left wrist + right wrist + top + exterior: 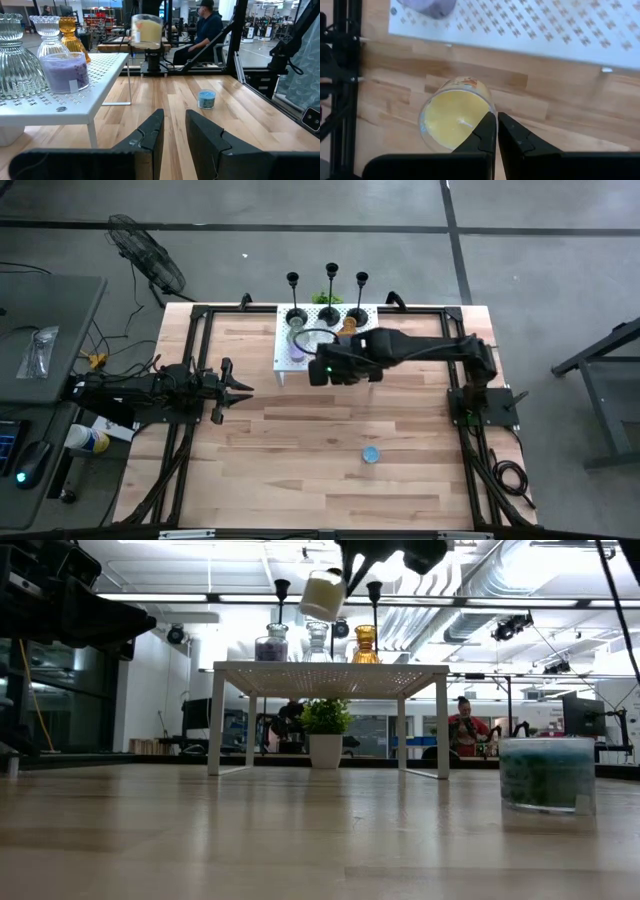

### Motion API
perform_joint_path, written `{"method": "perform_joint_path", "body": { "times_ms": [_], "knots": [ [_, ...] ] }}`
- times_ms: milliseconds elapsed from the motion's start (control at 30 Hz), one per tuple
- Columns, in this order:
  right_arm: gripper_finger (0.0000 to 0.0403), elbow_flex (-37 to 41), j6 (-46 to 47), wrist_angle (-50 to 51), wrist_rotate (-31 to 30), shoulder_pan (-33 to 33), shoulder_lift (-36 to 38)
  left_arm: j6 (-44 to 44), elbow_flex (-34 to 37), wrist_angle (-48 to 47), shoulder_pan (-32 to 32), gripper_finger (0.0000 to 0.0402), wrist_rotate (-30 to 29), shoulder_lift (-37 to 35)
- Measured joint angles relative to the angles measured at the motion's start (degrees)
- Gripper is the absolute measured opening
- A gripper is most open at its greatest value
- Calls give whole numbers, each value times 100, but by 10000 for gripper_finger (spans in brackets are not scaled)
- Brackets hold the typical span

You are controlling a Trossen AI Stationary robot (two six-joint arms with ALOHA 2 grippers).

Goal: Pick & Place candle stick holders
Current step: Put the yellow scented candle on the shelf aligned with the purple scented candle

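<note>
While the right claw (496, 131) pinches one yellow votive (454, 119), three black candlesticks (331, 282), left claw (173, 131) parted.

perforated stand (352, 352) at the table's (300, 480) far edge, middle.
three candlesticks (331, 276) stand along its far side, a candle jar (65, 71) and glass holders (48, 32) on top; a potted plant (325, 730) sits beneath; a small cup (371, 454) sits toward the near edge.

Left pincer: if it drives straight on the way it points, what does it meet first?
Probably nothing near: the left pincer points along bare tabletop, between the white shelf and the blue cup. The yellow candle cup held by the right pincer looks higher than that line, though depth is unclear.
</note>
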State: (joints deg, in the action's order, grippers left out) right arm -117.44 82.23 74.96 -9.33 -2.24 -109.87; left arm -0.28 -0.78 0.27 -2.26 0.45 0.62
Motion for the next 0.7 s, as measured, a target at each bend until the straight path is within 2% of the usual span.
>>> {"method": "perform_joint_path", "body": {
  "times_ms": [167,700],
  "knots": [
    [4,-341,-286,192,38,316,-201,1,0,0,1,77,0,0],
    [4,-346,-770,149,30,878,-493,1,0,0,1,77,6,-1]
  ]
}}
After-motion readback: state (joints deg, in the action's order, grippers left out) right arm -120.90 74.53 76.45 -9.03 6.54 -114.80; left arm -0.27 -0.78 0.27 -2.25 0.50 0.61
